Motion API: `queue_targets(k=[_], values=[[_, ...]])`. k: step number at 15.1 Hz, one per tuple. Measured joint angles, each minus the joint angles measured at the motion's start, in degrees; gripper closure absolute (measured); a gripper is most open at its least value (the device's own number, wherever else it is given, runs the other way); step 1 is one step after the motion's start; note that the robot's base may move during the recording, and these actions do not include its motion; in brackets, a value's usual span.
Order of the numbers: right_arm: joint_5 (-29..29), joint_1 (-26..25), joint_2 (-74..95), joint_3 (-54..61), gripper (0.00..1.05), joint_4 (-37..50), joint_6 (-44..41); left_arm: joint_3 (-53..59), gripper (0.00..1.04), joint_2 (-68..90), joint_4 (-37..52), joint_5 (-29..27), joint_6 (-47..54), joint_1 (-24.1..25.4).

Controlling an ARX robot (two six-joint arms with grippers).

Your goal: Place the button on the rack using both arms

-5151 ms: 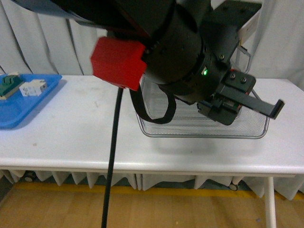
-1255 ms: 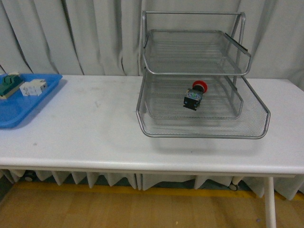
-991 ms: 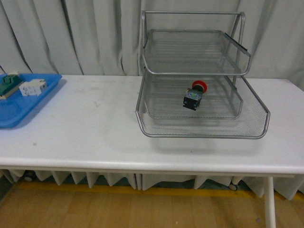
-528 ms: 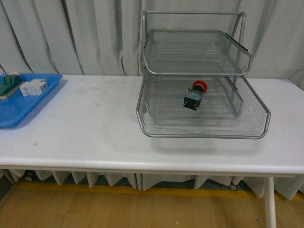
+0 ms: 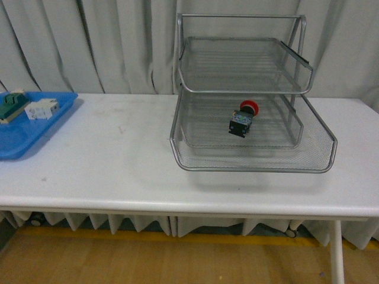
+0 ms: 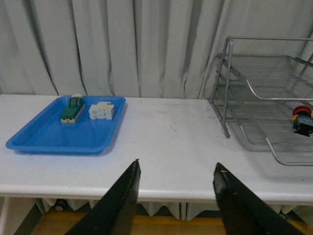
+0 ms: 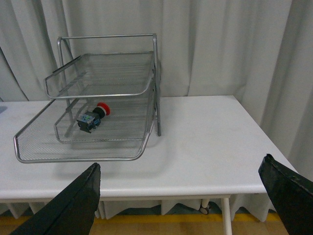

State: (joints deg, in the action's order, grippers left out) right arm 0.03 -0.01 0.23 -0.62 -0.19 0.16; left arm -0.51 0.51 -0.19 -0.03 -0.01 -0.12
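The button (image 5: 243, 120), red cap with a black body, lies on its side in the lower tier of the silver wire rack (image 5: 246, 92) on the right half of the table. No arm shows in the front view. In the left wrist view, my left gripper (image 6: 177, 164) hangs open and empty over the table's front edge, with the rack (image 6: 226, 88) and button (image 6: 301, 118) well off to one side. My right gripper (image 7: 181, 164) is open wide and empty, back from the table edge, facing the rack (image 7: 157, 88) and button (image 7: 93, 117).
A blue tray (image 5: 23, 142) sits at the table's left end, holding a green-and-cream switch block (image 6: 72, 107) and a white breaker (image 6: 101, 111). Grey curtains hang behind the white table (image 5: 118, 171). Wooden floor lies below the front edge.
A moment ago an arm filled the front view before the rack; it has since pulled out of view, leaving the button in the rack. My left arm has moved up and away, its gripper opening.
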Motion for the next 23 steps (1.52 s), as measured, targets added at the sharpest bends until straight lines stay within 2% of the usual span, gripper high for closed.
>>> queue_targets(k=[1, 2, 3, 5, 17, 18, 20, 21, 22, 23], values=[[0.00, 0.00, 0.00, 0.00, 0.06, 0.00, 0.00, 0.00, 0.48, 0.00, 0.00, 0.00, 0.00, 0.00], [0.00, 0.00, 0.00, 0.00, 0.06, 0.00, 0.00, 0.00, 0.34, 0.00, 0.00, 0.00, 0.00, 0.00], [0.00, 0.00, 0.00, 0.00, 0.06, 0.00, 0.00, 0.00, 0.30, 0.00, 0.00, 0.02, 0.02, 0.00], [0.00, 0.00, 0.00, 0.00, 0.06, 0.00, 0.00, 0.00, 0.07, 0.00, 0.00, 0.00, 0.00, 0.00], [0.81, 0.57, 0.13, -0.15, 0.06, -0.96, -0.39, 0.00, 0.07, 0.00, 0.00, 0.00, 0.02, 0.00], [9.14, 8.85, 4.33, -1.51, 0.06, -2.40, -1.25, 0.00, 0.07, 0.00, 0.00, -0.02, 0.02, 0.00], [25.07, 30.14, 15.56, -7.54, 0.06, 2.99, -0.31, 0.00, 0.07, 0.00, 0.02, 0.02, 0.02, 0.00], [30.86, 37.33, 19.37, -11.50, 0.06, 2.71, 1.33, 0.00, 0.07, 0.00, 0.02, 0.02, 0.02, 0.00], [28.59, 37.64, 23.63, -14.27, 0.06, 5.16, 3.17, 0.00, 0.07, 0.00, 0.02, 0.00, 0.02, 0.00], [25.70, 32.17, 30.80, -17.73, 0.06, 10.69, 3.76, 0.00, 0.07, 0.00, 0.04, 0.02, 0.02, 0.00]])
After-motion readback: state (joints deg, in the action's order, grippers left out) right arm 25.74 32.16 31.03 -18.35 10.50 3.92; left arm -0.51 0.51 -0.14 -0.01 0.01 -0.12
